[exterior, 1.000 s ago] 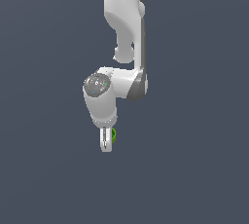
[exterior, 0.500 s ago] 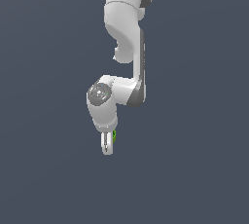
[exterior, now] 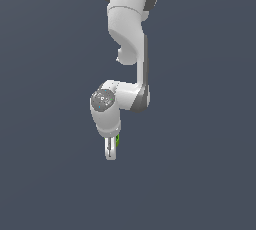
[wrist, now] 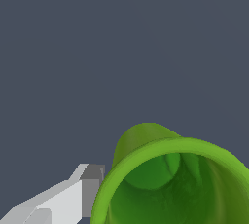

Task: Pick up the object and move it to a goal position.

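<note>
In the exterior view the white arm reaches down from the top, and my gripper (exterior: 111, 154) points downward. A sliver of the bright green object (exterior: 117, 141) shows to the right of the fingers, mostly hidden by the hand. In the wrist view the object (wrist: 170, 184) fills the near corner as a hollow green cup with its open mouth toward the camera. One white and grey finger (wrist: 80, 194) presses against its outer wall. The other finger is out of the picture. The gripper is shut on the object.
A plain dark grey-blue background lies all around the arm (exterior: 131, 34) in both views. No other objects, containers or edges show.
The wrist joint has come down a little and drifted slightly toward the exterior view's right. The fingertips stay at nearly the same height, and the green object stays beside them.
</note>
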You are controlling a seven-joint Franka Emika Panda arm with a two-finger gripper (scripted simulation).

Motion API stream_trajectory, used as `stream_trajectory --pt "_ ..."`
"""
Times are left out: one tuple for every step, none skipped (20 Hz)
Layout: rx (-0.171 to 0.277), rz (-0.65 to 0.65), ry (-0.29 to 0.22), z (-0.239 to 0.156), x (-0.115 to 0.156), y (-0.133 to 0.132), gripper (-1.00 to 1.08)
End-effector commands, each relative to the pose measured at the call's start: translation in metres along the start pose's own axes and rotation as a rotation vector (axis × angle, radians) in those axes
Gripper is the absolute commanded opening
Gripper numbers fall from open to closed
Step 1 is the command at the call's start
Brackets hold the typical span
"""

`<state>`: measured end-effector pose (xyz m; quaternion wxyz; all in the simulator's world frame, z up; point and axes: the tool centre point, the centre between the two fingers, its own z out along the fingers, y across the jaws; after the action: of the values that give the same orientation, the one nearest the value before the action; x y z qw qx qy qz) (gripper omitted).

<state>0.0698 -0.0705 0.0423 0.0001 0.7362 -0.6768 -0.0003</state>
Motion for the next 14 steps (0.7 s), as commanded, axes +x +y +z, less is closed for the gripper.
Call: stream_trajectory --pt "0.0 0.0 0.0 0.0 0.0 0.0 -1.0" --pt "0.0 0.0 0.0 0.0 0.0 0.0 -1.0" --pt "0.0 0.0 0.0 0.0 0.0 0.0 -1.0" --pt "0.0 0.0 0.0 0.0 0.0 0.0 -1.0" --pt "0.0 0.0 0.0 0.0 0.0 0.0 -1.0" --pt "0.0 0.0 0.0 0.0 0.0 0.0 -1.0" --pt "0.0 0.0 0.0 0.0 0.0 0.0 -1.0" --pt "0.0 0.0 0.0 0.0 0.0 0.0 -1.0" --pt "0.0 0.0 0.0 -0.001 0.0 0.0 -1.0" --pt "0.0 0.0 0.0 -0.002 0.001 0.001 -1.0" --pt "0.0 0.0 0.0 -0.004 0.001 0.001 -1.0" --pt "0.0 0.0 0.0 -0.006 0.002 0.002 -1.0" --pt "0.0 0.0 0.0 -0.009 0.002 0.003 -1.0" --pt "0.0 0.0 0.0 -0.011 0.003 0.004 -1.0"
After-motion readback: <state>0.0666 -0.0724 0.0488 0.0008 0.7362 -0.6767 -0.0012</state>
